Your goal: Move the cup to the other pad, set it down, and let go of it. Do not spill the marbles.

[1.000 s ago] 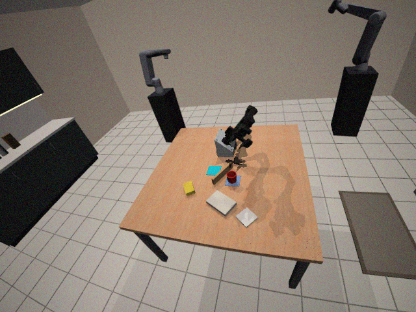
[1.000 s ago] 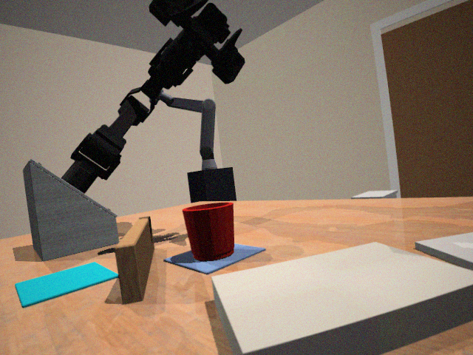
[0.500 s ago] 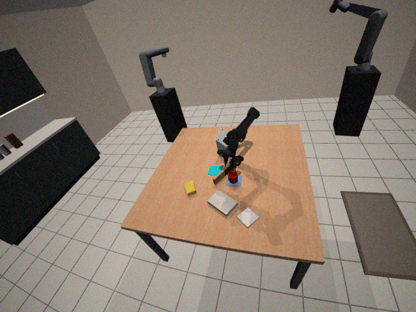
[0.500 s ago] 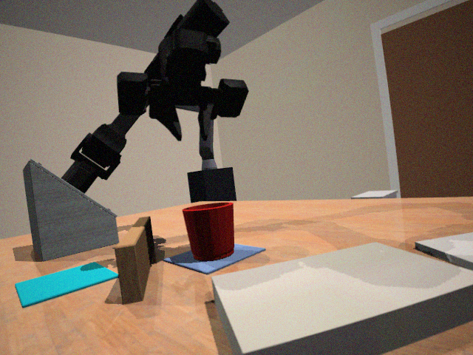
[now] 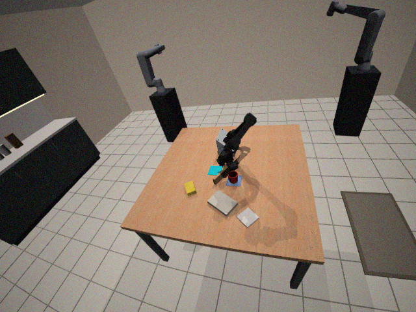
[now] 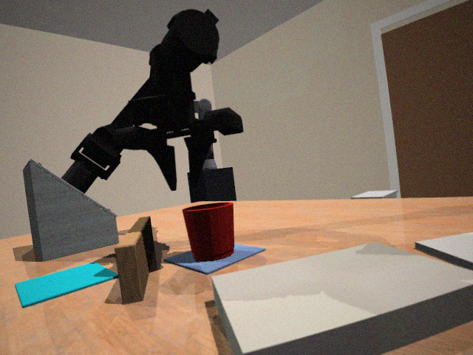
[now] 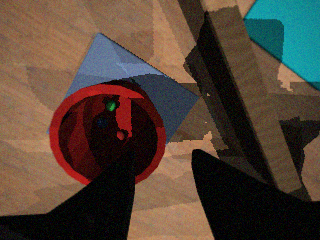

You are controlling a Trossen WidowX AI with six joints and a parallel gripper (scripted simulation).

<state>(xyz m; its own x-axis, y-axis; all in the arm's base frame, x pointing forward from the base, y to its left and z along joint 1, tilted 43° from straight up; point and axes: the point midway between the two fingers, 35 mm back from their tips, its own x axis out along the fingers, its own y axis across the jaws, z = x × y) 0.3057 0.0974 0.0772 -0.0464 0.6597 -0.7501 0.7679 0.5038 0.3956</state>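
Observation:
A red cup [image 5: 233, 177] [image 6: 210, 233] [image 7: 75, 145] stands upright on the blue pad [image 5: 238, 182] [image 6: 248, 252] [image 7: 100, 55]. In the wrist view a green marble [image 7: 111, 106], a dark blue marble [image 7: 102, 121] and a red marble [image 7: 121, 134] show inside it. The cyan pad [image 5: 214, 169] [image 6: 60, 284] [image 7: 300, 30] is bare, across a wooden bar. My gripper [image 6: 184, 192] [image 7: 163, 158] is partly open and empty, pointing down above the cup's height. In the wrist view one finger overlaps the cup's near rim, and the other lies between cup and bar.
The upright wooden bar [image 5: 219, 177] [image 6: 129, 263] [image 7: 250, 95] stands between the pads. A large pale slab [image 5: 222, 202] [image 6: 324, 290] and a smaller white slab [image 5: 247, 217] [image 6: 451, 248] lie nearer the table's front. A yellow block [image 5: 190, 188] lies left; a grey wedge [image 6: 72, 221] stands by the arm.

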